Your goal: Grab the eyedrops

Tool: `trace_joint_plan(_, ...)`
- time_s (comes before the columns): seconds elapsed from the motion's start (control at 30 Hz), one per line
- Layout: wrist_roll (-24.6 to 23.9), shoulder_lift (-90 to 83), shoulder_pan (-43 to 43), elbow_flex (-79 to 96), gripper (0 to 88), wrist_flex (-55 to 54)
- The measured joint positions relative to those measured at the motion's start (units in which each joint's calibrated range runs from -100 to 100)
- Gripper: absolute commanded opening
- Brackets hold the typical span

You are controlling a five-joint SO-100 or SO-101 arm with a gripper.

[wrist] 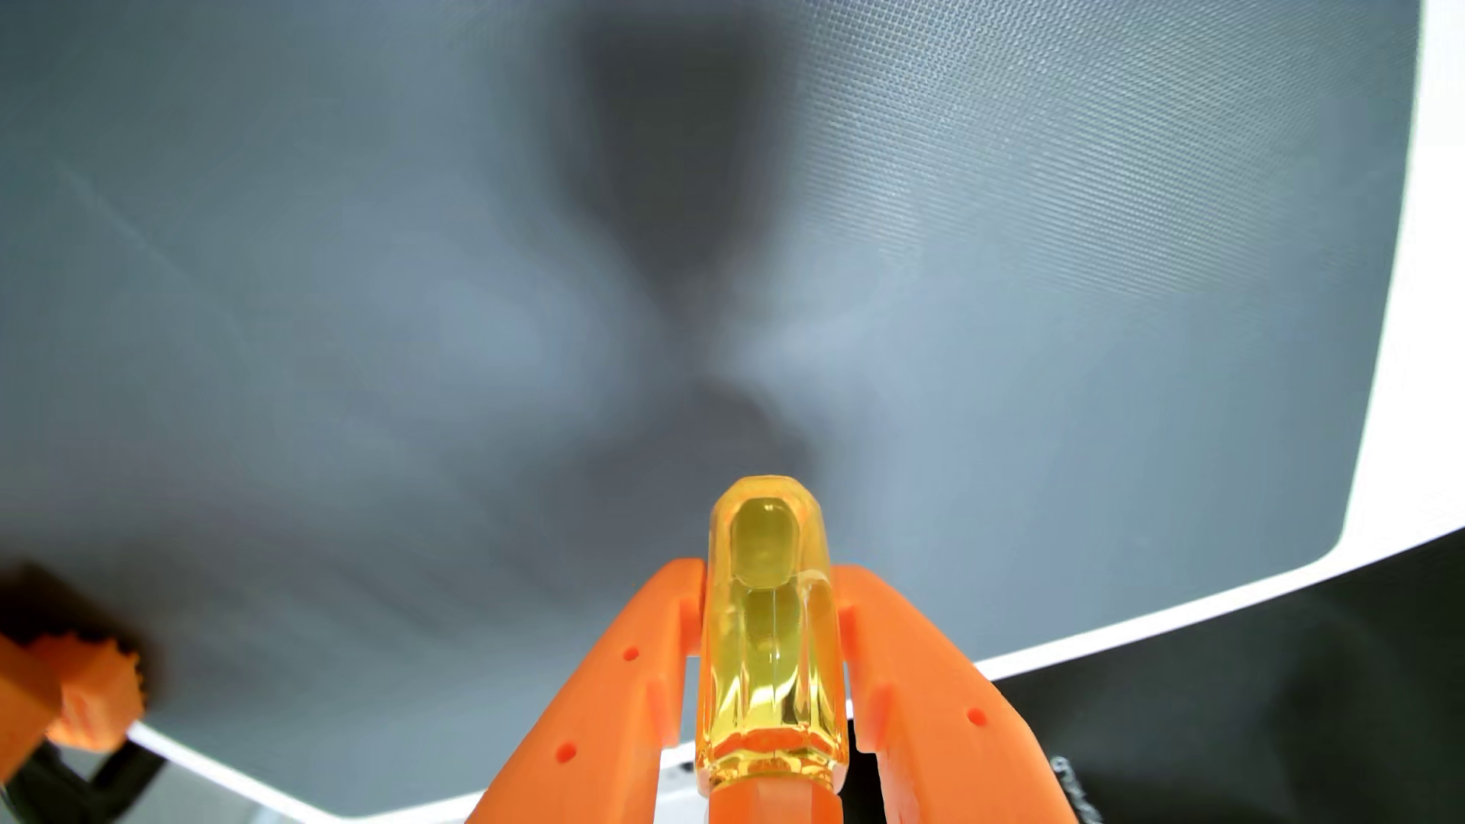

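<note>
Lower left of the wrist view: blurred orange arm part (75, 697) above a grey woven mat (317, 317). Centre bottom: orange two-finger claw (767, 574) clamped on a clear yellow eyedrop bottle (767, 658), lifted above the mat. Right edge: white bench (1419, 317).

1. The eyedrops are a small bottle of clear amber-yellow plastic (767, 634), glossy, with a rounded end and flat facets along its length.
2. A paler inner chamber shows through the rounded end, with a thin line running down the middle.
3. It lies lengthwise in the wrist view, rounded end pointing away from the camera, with an orange piece at its near end.
4. It sits clamped between my two orange fingers (658, 626), one against each side.
</note>
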Motion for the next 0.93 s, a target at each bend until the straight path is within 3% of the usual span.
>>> trace_joint_plan(0.5, 10.7, -9.4, -3.4, -2.1, 0.6, 3.9)
trace_joint_plan(0.93, 12.8, -10.0, -4.5, -2.1, 0.6, 3.9)
